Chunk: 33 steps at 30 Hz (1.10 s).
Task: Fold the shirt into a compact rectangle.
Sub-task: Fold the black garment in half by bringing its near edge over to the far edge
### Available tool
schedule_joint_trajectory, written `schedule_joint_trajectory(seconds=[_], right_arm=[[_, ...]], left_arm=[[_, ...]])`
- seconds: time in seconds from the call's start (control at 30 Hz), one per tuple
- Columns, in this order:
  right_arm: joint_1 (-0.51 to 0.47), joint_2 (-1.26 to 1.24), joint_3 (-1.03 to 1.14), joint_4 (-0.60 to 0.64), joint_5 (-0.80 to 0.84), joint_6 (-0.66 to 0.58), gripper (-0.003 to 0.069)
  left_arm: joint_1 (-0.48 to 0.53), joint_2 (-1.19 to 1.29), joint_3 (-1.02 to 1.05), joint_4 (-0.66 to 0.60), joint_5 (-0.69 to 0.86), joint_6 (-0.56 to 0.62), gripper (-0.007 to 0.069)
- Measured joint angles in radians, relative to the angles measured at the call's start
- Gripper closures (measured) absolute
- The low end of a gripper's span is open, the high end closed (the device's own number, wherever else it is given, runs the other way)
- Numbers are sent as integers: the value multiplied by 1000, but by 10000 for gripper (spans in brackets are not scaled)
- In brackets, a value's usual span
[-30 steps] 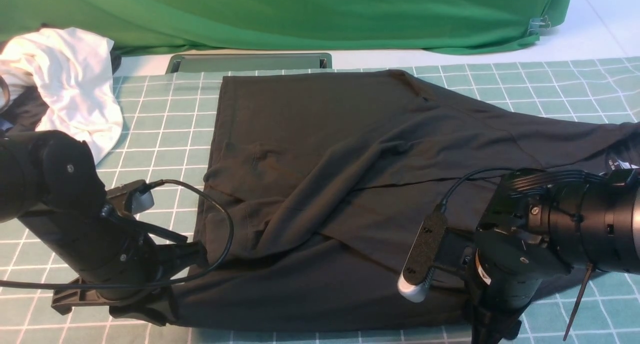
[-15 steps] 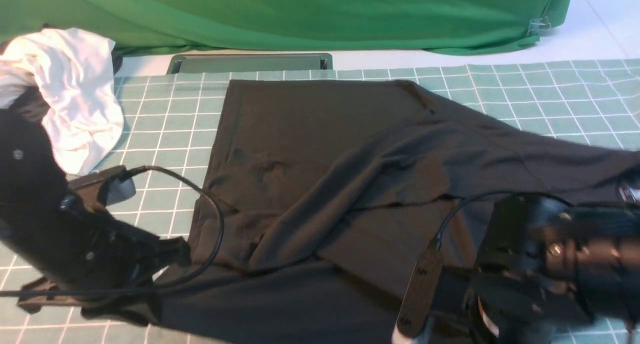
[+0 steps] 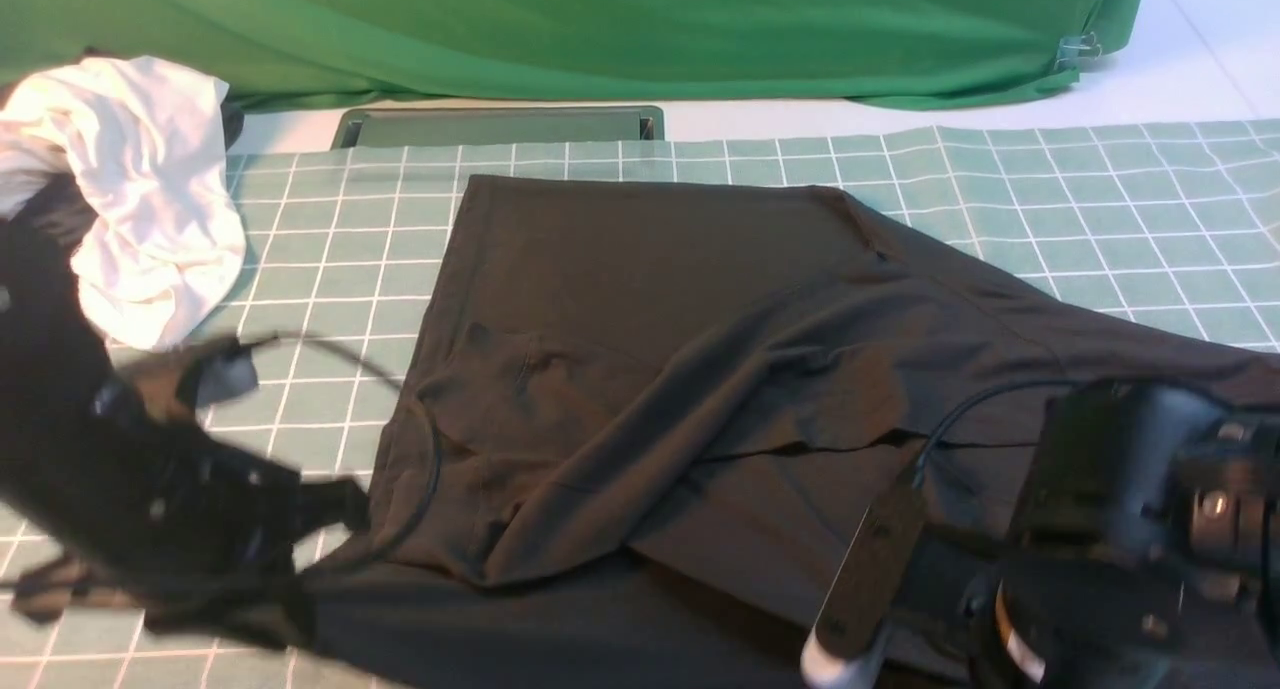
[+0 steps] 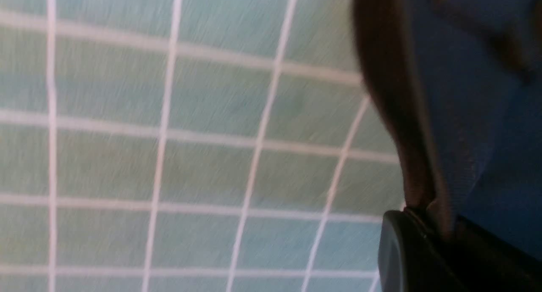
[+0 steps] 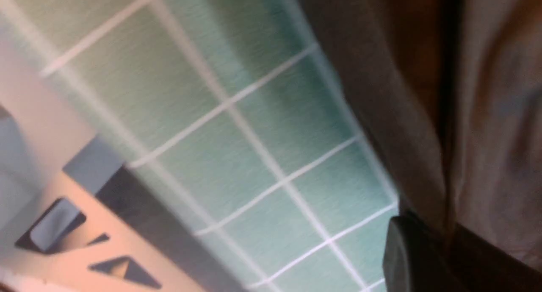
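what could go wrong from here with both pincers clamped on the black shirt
1. The left pincer and right pincer each pinch only a thin edge of the shirt, so a hard pull may slip the soft cloth free.
2. The shirt's middle lies bunched in a loose diagonal fold, and folding over it could trap creases and leave a lopsided shape.
3. The white garment lies close to the left arm and might get snagged.

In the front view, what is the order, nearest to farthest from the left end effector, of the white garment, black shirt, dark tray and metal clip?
1. The black shirt: pinched in the left end effector.
2. The white garment: behind it, far left.
3. The dark tray: back, left of centre.
4. The metal clip: far back, right side.
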Motion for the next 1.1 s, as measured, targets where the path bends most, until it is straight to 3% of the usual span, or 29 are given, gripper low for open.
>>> schedule_joint_trajectory(seconds=[0.2, 0.37, 0.6, 0.8, 1.1], right_arm=[[-152, 0, 0, -2, -114, -52, 606], [-298, 4, 0, -3, -296, -109, 606], [-494, 105, -74, -3, -420, -159, 606], [-548, 215, -227, -4, -446, -193, 606], [-566, 435, -517, -22, -462, -243, 606]], left_arm=[[2, 46, -62, -2, -55, -5, 606], [46, 160, -201, -109, -104, 8, 606], [111, 385, -520, -209, -114, 41, 606], [113, 509, -685, -214, -123, 42, 606], [149, 669, -775, -231, -209, 24, 606]])
